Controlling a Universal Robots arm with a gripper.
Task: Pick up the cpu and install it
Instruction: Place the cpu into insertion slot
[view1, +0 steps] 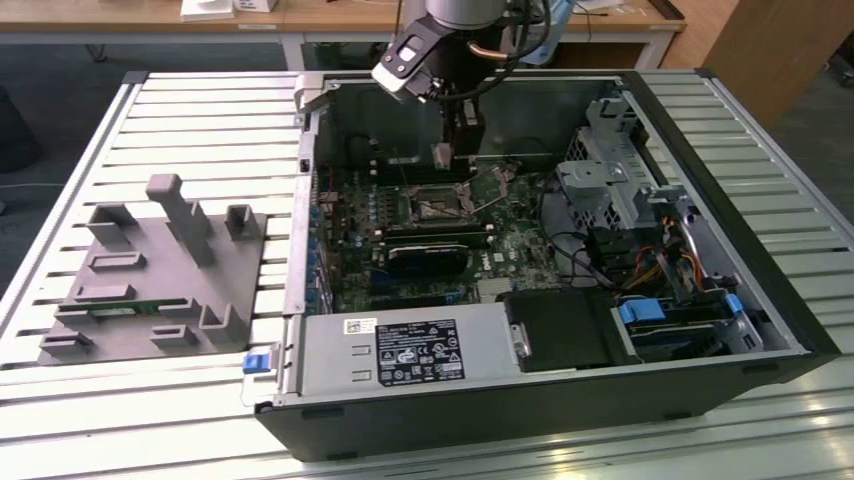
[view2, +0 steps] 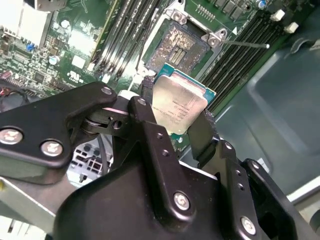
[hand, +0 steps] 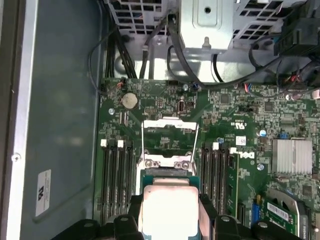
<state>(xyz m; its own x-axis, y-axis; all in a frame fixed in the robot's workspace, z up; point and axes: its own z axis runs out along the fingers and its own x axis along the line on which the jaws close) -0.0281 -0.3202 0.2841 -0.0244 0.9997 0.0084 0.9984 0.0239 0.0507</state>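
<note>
In both wrist views my gripper (view2: 176, 116) is shut on the cpu (view2: 180, 102), a thin square chip with a silver-grey metal top and a green edge. Black fingers (view2: 148, 112) press on two opposite sides of it. The cpu (hand: 168, 209) hangs a little above the motherboard, close over the open socket (view2: 176, 44), whose gold contact field is bare and whose metal load plate (hand: 169, 125) is swung up. In the exterior view the gripper (view1: 445, 155) is lowered inside the open computer case, just behind the socket (view1: 438, 208).
Memory slots (hand: 116, 175) flank the socket on both sides. Cables (hand: 125, 55) and a metal drive cage (view1: 607, 180) crowd the case wall. A black card (view1: 430, 250) lies in front of the socket. A grey parts fixture (view1: 147, 270) stands on the slatted table (view1: 200, 110), at the exterior view's left.
</note>
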